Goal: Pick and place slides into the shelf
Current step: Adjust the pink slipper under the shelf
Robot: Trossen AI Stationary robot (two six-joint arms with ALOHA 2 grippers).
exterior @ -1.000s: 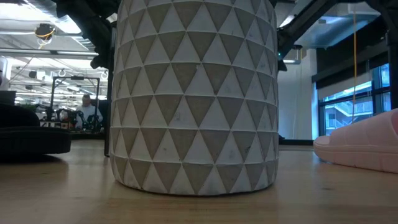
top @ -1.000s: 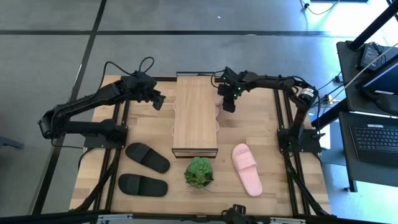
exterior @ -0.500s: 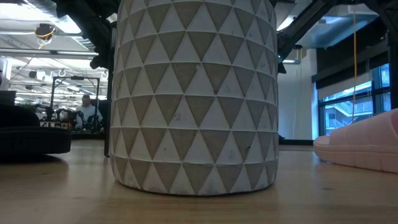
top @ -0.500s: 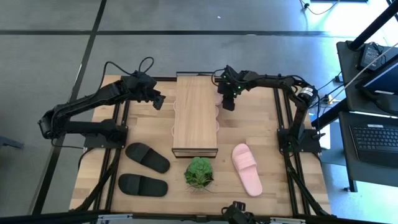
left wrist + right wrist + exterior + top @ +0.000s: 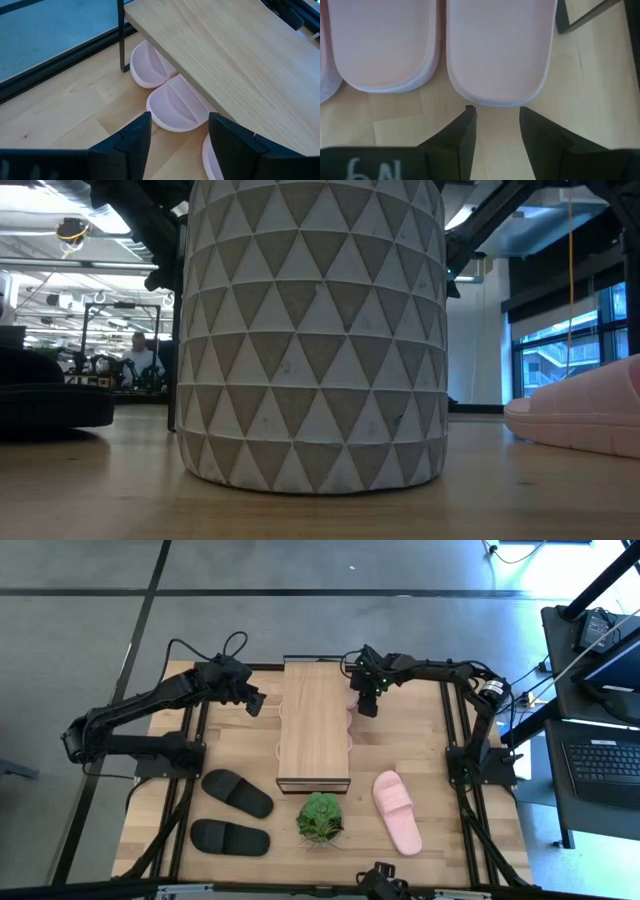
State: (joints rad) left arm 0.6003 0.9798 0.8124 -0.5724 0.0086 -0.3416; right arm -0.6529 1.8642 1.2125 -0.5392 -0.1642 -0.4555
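The shelf (image 5: 315,727) stands lengthwise at the middle of the bench (image 5: 420,745), its plank top bare. Pink slides are tucked under it: heels (image 5: 351,718) peek out along its 3 o'clock edge, and small pink bulges show on its 9 o'clock side.

The right hand (image 5: 367,706) hangs at the shelf's 3 o'clock edge toward the far end, fingers parted and holding nothing. Its wrist view shows the tips (image 5: 467,125) just short of the rounded end of a pink slide (image 5: 500,50), with another pink slide (image 5: 382,45) right beside it.

The left hand (image 5: 254,705) waits at the shelf's 9 o'clock side, near but apart from it, fingers partly open and empty. Its wrist view shows three pink toe ends (image 5: 172,102) poking out beneath the plank.

One pink slide (image 5: 397,811) lies loose at 5 o'clock from the shelf. Two black slides (image 5: 237,792) lie at 7 o'clock, the nearer-edge one (image 5: 230,837) beside the other. A green potted plant (image 5: 320,817) sits just off the shelf's 6 o'clock end; its patterned pot (image 5: 312,330) fills the low view.
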